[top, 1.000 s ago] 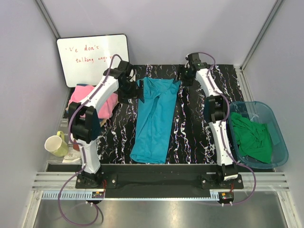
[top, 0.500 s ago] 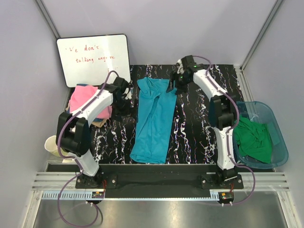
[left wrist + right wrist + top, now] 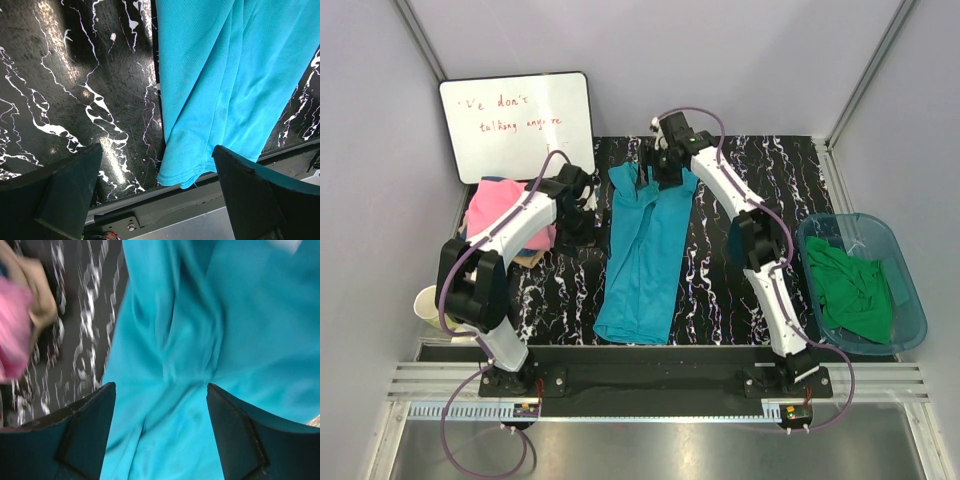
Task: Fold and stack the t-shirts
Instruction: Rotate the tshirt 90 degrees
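The right wrist view is smeared: the teal shirt [image 3: 175, 365] is a blur of folds running off three edges, and the pink shirt [image 3: 12, 330] and tan shirt [image 3: 40, 295] at its left edge are only soft patches. Whether the right fingers [image 3: 70, 435] touch the cloth below, I can't tell. From above, the left arm [image 3: 515, 225] covers part of the pink shirt and hides most of the mug [image 3: 425, 308]. The whiteboard [image 3: 515, 125] writing is too small to read fully. The green shirts [image 3: 855, 290] in the tub [image 3: 865, 228] are crumpled; I can't count them.
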Action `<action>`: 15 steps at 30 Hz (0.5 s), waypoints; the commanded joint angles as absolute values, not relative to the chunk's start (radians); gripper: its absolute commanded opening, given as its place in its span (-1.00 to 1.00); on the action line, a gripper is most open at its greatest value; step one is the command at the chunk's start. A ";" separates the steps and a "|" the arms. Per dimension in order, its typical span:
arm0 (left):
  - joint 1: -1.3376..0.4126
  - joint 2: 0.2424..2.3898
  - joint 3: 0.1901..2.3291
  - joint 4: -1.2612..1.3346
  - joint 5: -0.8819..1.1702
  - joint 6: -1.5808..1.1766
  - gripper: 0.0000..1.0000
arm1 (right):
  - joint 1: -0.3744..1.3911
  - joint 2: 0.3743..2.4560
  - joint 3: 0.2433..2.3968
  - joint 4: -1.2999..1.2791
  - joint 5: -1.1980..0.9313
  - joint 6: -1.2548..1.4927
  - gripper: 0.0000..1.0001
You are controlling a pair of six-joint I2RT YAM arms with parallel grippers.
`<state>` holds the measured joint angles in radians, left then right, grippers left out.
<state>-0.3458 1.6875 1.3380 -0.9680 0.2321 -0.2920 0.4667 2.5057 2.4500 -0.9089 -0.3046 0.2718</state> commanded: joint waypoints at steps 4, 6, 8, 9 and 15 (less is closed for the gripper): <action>-0.350 1.644 1.301 -0.924 0.255 -0.294 0.98 | 0.456 2.660 2.787 -0.826 -0.216 0.264 0.82; -0.348 1.651 1.298 -0.905 0.262 -0.301 0.98 | 0.457 2.674 2.751 -0.766 -0.227 0.291 0.82; -0.348 1.660 1.290 -0.888 0.271 -0.311 0.98 | 0.457 2.684 2.731 -0.695 -0.230 0.305 0.81; -0.348 1.663 1.290 -0.875 0.281 -0.313 0.98 | 0.457 2.707 2.740 -0.684 -0.230 0.317 0.79; -0.348 1.672 1.290 -0.864 0.291 -0.311 0.98 | 0.459 2.766 2.764 -0.629 -0.236 0.347 0.73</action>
<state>-0.3458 1.6840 1.2926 -0.9062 0.2523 -0.3065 0.4496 2.7350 2.7419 -0.7113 -0.2455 0.3172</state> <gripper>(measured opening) 0.987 0.873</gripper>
